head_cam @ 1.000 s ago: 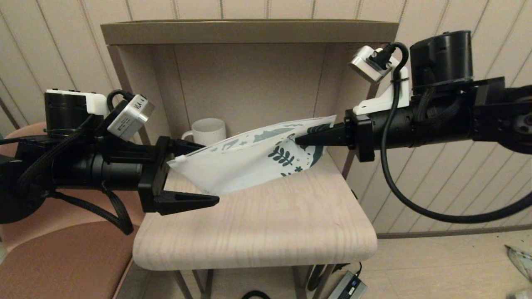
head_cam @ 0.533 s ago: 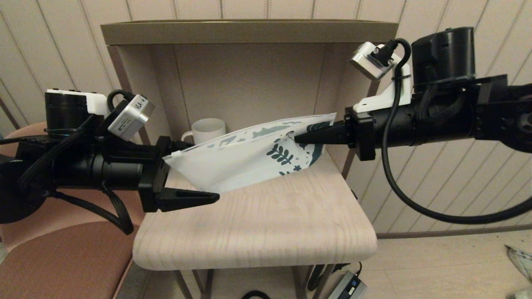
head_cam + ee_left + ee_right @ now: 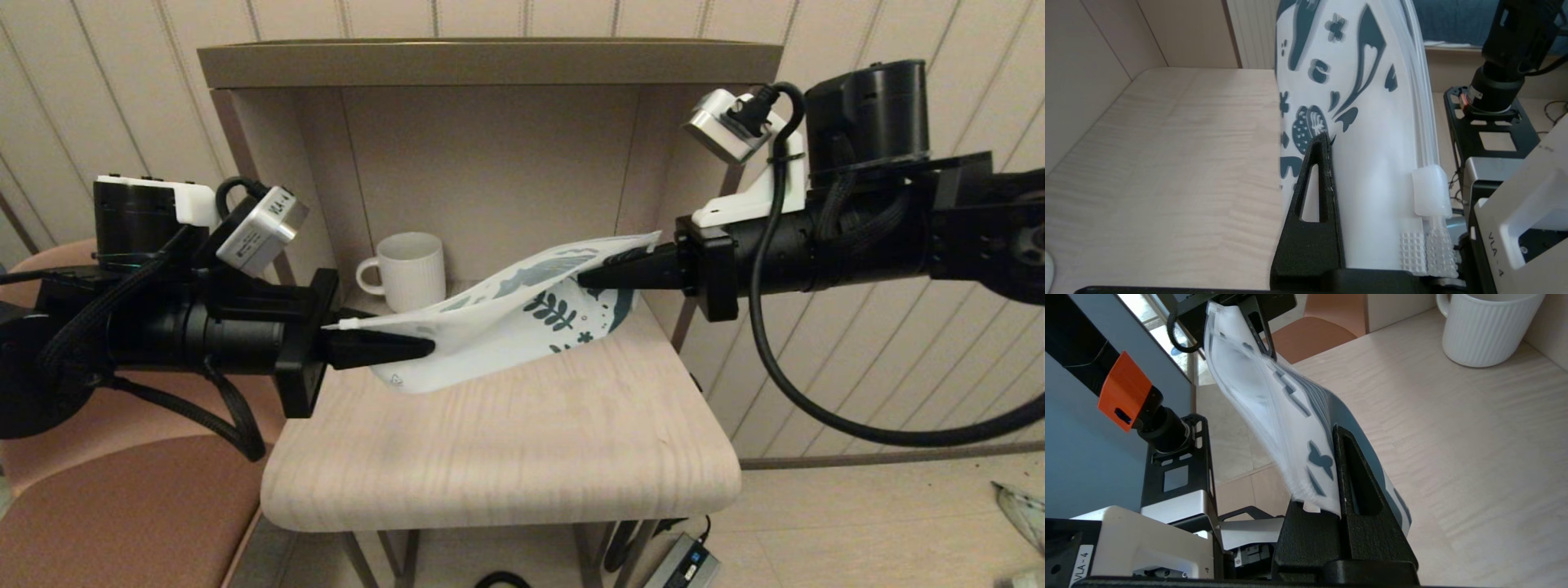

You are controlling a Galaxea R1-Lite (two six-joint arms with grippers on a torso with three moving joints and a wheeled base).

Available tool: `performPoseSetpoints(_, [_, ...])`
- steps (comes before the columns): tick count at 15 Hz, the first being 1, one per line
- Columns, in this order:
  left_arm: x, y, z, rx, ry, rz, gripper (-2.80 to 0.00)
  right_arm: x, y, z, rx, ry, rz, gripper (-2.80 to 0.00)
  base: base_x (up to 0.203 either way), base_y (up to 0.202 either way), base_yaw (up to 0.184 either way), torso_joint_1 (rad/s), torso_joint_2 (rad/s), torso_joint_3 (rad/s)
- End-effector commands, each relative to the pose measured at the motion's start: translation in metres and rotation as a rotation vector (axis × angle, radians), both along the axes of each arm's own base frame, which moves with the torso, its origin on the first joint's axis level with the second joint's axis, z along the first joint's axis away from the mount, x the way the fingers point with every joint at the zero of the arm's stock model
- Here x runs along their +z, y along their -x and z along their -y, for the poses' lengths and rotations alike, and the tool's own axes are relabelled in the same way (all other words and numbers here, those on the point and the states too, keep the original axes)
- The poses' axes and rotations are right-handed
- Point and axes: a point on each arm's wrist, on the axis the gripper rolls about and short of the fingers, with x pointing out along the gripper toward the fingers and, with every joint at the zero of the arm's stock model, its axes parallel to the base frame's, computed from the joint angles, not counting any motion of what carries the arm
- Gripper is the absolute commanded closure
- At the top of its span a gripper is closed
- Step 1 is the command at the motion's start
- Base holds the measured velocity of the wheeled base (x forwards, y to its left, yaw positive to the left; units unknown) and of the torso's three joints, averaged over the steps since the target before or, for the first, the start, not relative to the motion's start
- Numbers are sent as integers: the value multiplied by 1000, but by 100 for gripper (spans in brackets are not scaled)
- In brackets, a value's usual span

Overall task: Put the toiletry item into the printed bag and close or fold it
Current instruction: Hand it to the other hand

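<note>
- Head view. Bag [image 3: 498,327]: white pouch with dark leaf print, held above the table [image 3: 522,457] and strung between the two arms, sagging and twisted in the middle.
- Left gripper [image 3: 384,349]: fingers closed flat on the bag's plain end, by the zip strip. Level, pointing inward from the left.
- Right gripper [image 3: 608,273]: fingers closed on the bag's printed end, higher and further back. Level, pointing inward from the right.
- Mug [image 3: 408,269]: ribbed, white, standing at the back of the table inside the alcove, behind the bag and apart from it.
- Tube: not seen in this view; whether it lies inside the bag cannot be told.
- Left wrist view. Bag [image 3: 1372,122]: printed face towards the camera, with a black finger [image 3: 1314,196] pressed against it; zip strip and white slider [image 3: 1429,192] close to the gripper, at the held end. The strip looks pressed flat along its visible length, but whether it is sealed cannot be told.
- Right wrist view. Bag [image 3: 1274,412]: runs from the right gripper [image 3: 1337,506] across to the left gripper [image 3: 1249,314]; mug [image 3: 1486,326] stands on the table beyond.
- Progress, as judged: both ends gripped, so the closing or folding step appears to be in hand. Left to do: confirm the tube is in, finish the zip or fold, set the bag down.
</note>
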Motion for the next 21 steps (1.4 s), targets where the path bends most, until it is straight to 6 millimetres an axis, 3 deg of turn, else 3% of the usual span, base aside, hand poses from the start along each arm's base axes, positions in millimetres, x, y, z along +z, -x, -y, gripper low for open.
performPoseSetpoints(1, [0,0,1,-12,2,2,0,-2,1,-2,11,2,-6,0,0,0,0,0,0,0])
performPoseSetpoints(12, [-3,0,3,-16,-2,-8,0,2,0,-2,-54,17,12,0,0,0,0,0,0,0])
performPoseSetpoints(13, [-3,0,3,-18,-2,-9,0,0,1,-2,-64,22,12,-280,0,0,0,0,0,0])
performPoseSetpoints(21, [-7,-3,5,-17,-6,-22,0,8,14,8,-73,15,25,-280,0,0,0,0,0,0])
